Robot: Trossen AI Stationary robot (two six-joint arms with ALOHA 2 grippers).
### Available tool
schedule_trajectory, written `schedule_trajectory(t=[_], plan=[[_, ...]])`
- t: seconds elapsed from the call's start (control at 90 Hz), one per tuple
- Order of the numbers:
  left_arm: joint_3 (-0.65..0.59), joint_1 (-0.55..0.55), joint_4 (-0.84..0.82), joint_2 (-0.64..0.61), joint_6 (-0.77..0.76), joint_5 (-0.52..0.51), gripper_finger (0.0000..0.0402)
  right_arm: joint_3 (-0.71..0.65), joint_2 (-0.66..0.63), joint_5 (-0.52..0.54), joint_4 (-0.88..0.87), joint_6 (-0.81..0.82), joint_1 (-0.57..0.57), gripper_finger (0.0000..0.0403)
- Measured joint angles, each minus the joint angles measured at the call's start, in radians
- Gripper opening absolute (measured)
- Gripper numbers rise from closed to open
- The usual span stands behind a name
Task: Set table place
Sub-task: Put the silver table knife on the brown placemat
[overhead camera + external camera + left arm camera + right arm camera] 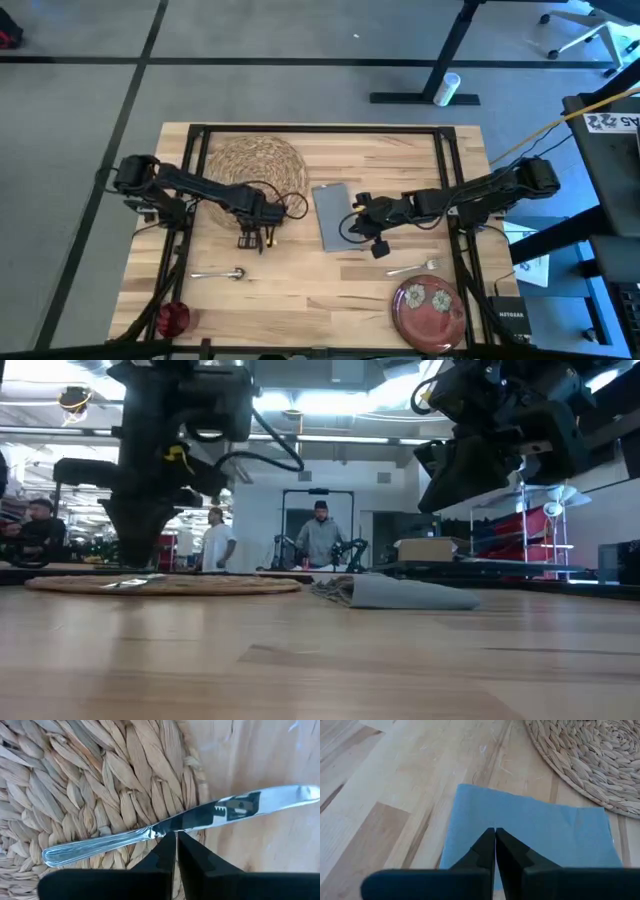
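Note:
The round woven mat (255, 165) lies at the table's far left. My left gripper (176, 836) points down over the mat's edge (100, 795) and is shut above a silver knife (200, 815). The grey napkin (332, 215) lies flat on the table's middle, right of the mat. My right gripper (495, 831) hangs shut above the napkin (530, 830) and touches nothing. A spoon (220, 273), a fork (415, 267), the dark red plate (428, 308) and the red cup (172, 318) lie nearer the front edge. My left gripper points at the knife near its neck (162, 831), where handle and blade join, with its two fingertips. The fingers come from above and stay above the knife. The handle (90, 847) reaches over the mat and the blade (260, 802) over bare wood. The knife is not lifted clear.
A black metal frame (320, 130) runs around the table top (300, 300). People stand in the room beyond the far edge (320, 540). Bare wood shows between the mat and the spoon and around the table's near middle.

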Motion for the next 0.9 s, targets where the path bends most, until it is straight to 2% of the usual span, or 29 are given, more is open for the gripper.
schedule_trajectory(t=[0.6, 0.9], plan=[[0.0, -0.103, 0.011, 0.007, 0.059, 0.098, 0.0, 0.0, 0.0, -0.001, 0.0, 0.0, 0.0, 0.0], [0.001, -0.119, 0.047, 0.108, 0.102, 0.115, 0.0, 0.0, 0.0, -0.002, -0.001, 0.0, 0.0, 0.0]])
